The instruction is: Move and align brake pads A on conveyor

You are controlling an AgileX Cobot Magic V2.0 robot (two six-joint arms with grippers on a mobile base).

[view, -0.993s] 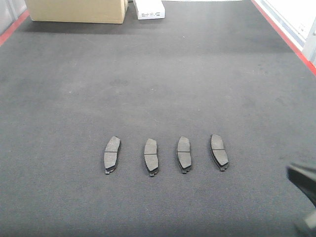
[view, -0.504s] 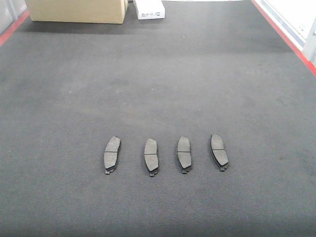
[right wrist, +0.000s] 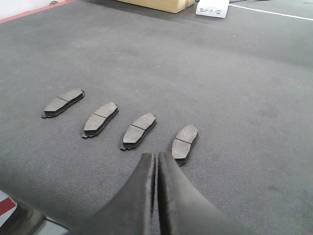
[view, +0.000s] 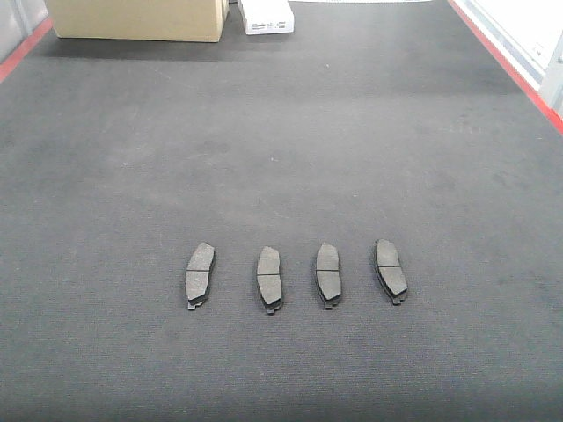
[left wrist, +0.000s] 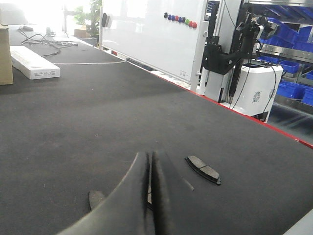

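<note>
We find the four brake pads A lying flat on the conveyor (view: 281,132) in a row across the lower middle of the front view. From left to right they are: first pad (view: 200,274), second pad (view: 268,278), third pad (view: 327,273), fourth pad (view: 391,269). All run lengthwise up the frame, near one another but apart, none touching. The two outer pads tilt slightly; the spacing looks fairly even.

At the upper left of the frame stands a cardboard box (view: 136,19), with a white box (view: 265,16) just beside it to the right. A red stripe (view: 506,61) borders the belt at upper right.

One change is recorded: a dark shape that stood at the lower right edge of the front view a second ago is gone, and the pads have not shifted.

The left gripper (left wrist: 149,169) shows in its wrist view with jaws pressed together, holding nothing. The right gripper (right wrist: 156,164) is likewise closed and empty, held well above the belt.

We judge the row placed and the arms withdrawn; only a minor squaring of the outer pads could remain.
</note>
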